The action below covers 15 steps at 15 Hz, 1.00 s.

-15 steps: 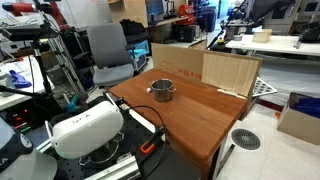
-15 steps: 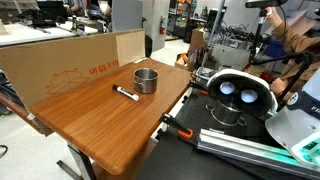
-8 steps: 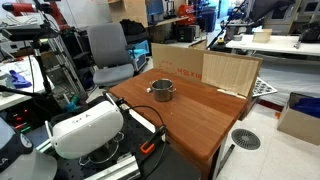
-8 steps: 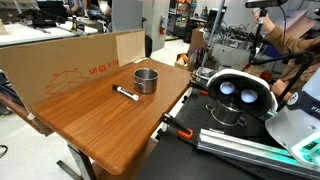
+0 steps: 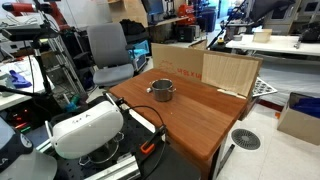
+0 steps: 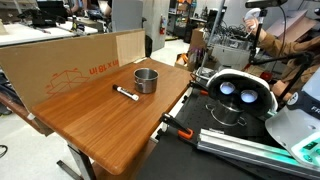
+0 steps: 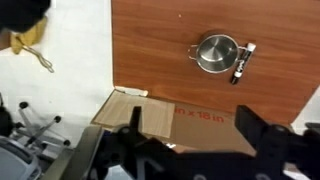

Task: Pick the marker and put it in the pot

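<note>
Marker (image 7: pixel 241 63) lies flat on the wooden table (image 7: pixel 150 50), just beside the pot (image 7: pixel 216 53). My gripper (image 7: pixel 190 140) hangs high above, fingers spread wide. The marker is ahead and slightly right, with its long axis roughly across my closing line.

Wooden table (image 6: pixel 95 125), cardboard panel (image 6: pixel 55 62) along it, grey office chair (image 5: pixel 108 48), white rounded device (image 5: pixel 85 128)

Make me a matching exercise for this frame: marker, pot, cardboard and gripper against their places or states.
1. marker
2. pot
3. cardboard
4. gripper

a. shiny steel, upright on the table
b. open, well above the table
c. standing along the table's edge
d. lying flat beside the pot

Pairs: 1-d, 2-a, 3-c, 4-b.
</note>
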Motion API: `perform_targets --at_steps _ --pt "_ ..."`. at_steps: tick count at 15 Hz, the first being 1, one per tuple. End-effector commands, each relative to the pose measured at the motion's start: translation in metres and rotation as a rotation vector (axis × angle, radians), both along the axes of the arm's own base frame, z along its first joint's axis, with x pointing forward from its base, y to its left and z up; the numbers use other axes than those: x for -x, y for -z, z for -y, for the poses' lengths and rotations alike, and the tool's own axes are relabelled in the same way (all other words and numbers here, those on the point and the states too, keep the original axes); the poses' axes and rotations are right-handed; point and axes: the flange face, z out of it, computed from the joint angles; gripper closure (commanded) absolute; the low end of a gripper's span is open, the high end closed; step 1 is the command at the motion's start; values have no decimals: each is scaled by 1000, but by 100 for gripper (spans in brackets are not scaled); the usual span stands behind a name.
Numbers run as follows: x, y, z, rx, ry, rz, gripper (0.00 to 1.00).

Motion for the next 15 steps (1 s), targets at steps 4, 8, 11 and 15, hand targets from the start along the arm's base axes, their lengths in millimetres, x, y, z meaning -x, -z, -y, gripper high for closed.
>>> perform_targets --at_steps 4,8,11,15 --pt "-58 29 -43 4 -15 -42 0" --pt "-96 53 -61 1 -48 -79 0" --pt "-119 75 -75 -6 -82 -124 0" --pt "-139 112 -105 9 -137 -188 0"
